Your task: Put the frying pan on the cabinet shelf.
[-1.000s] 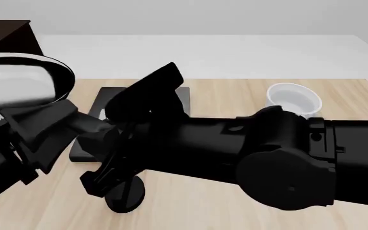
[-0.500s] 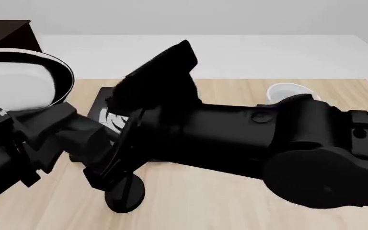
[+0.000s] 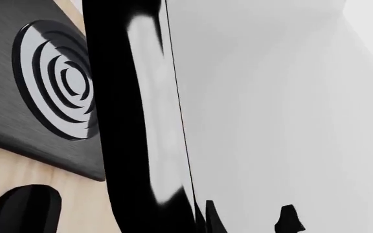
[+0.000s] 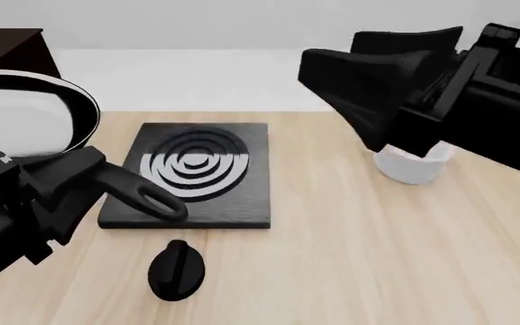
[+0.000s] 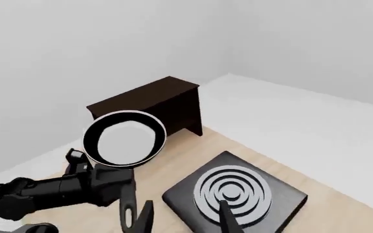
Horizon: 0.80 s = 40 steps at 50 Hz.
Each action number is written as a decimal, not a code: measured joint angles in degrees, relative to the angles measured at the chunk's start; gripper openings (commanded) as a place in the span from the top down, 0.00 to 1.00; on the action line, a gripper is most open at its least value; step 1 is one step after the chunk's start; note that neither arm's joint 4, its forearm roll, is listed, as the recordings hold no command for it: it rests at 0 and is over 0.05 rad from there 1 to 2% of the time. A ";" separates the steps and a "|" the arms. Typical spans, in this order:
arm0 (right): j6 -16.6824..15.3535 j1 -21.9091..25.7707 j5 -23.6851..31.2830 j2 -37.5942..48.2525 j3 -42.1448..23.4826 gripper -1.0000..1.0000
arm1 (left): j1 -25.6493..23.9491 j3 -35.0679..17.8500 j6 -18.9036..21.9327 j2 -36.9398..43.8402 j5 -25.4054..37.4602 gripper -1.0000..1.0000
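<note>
The pale wooden tabletop carries a black square stove plate with grey rings. A black knob lies on the wood just in front of the plate; a white bowl stands well to its right. The dark cabinet stands behind the plate, to its left.
</note>
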 measured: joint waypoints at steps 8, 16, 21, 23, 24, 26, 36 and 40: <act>2.11 -9.28 2.29 -11.31 6.77 0.00 | 0.81 -0.38 0.38 -0.13 0.34 1.00; 3.21 -16.32 4.40 -19.18 11.87 0.00 | 1.47 -0.05 0.07 -0.42 -0.19 1.00; 4.83 -18.84 5.46 -22.88 14.31 0.00 | 1.98 0.26 -0.06 -0.53 -1.00 1.00; 5.22 -19.65 5.92 -24.12 15.03 0.00 | 2.25 0.30 -0.10 -0.49 -1.37 1.00; 5.36 -20.02 6.13 -24.68 15.37 0.00 | 2.42 0.30 -0.14 -0.43 -1.57 1.00; 5.71 -20.69 6.54 -25.75 16.03 0.00 | 2.80 0.17 -0.19 -0.27 -1.92 1.00; 6.38 -23.52 7.88 -29.65 18.94 0.00 | 6.08 -1.58 -1.28 2.80 -5.36 1.00; 6.48 -24.06 8.04 -30.39 19.72 0.00 | 7.71 -2.77 -1.68 5.32 -7.34 1.00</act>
